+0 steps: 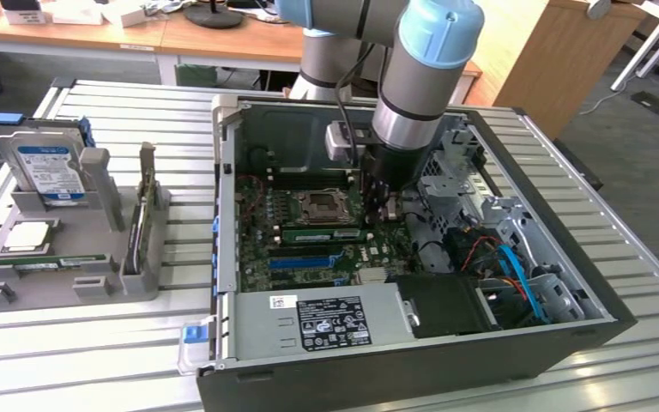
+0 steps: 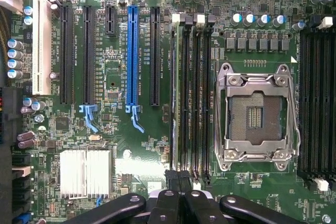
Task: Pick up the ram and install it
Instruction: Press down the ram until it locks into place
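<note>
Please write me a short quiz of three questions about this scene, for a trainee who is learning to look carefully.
1. True or false: the CPU socket on the motherboard holds a processor.
2. Where is the hard drive?
A. upright in the grey holder, on the exterior view's left of the computer case
B. mounted inside the case
C. on the wooden desk
3. Fill in the gap: the fingers above the motherboard are ____ (open or shut).

Key: 1 false, the socket is empty; 2 A; 3 shut.
</note>
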Action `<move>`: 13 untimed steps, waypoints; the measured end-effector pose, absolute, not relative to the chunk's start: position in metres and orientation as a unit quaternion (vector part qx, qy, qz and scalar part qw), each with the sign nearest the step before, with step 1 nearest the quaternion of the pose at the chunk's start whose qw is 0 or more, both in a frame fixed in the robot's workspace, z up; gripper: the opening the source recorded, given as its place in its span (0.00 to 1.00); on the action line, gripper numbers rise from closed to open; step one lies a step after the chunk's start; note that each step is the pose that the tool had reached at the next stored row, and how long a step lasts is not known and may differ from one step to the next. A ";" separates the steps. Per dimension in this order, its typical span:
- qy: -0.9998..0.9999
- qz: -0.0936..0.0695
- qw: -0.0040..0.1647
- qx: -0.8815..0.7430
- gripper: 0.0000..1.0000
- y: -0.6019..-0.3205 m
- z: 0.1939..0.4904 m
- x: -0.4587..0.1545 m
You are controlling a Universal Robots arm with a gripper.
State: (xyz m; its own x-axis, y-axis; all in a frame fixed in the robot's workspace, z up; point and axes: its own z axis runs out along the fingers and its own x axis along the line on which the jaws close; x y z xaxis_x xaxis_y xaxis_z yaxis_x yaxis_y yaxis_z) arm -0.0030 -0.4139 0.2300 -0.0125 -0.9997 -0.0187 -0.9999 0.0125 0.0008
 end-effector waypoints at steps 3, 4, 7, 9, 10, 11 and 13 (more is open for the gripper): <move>0.711 0.007 0.006 -0.703 0.11 -0.414 0.229 -0.003; 0.711 0.007 0.006 -0.703 0.11 -0.414 0.229 -0.003; 0.711 0.007 0.006 -0.703 0.11 -0.414 0.229 -0.003; 0.711 0.007 0.007 -0.703 0.11 -0.414 0.229 -0.003; 0.711 0.007 0.007 -0.703 0.11 -0.414 0.229 -0.003; 0.711 0.007 0.007 -0.703 0.11 -0.414 0.229 -0.003; 0.711 0.007 0.006 -0.703 0.11 -0.414 0.229 -0.003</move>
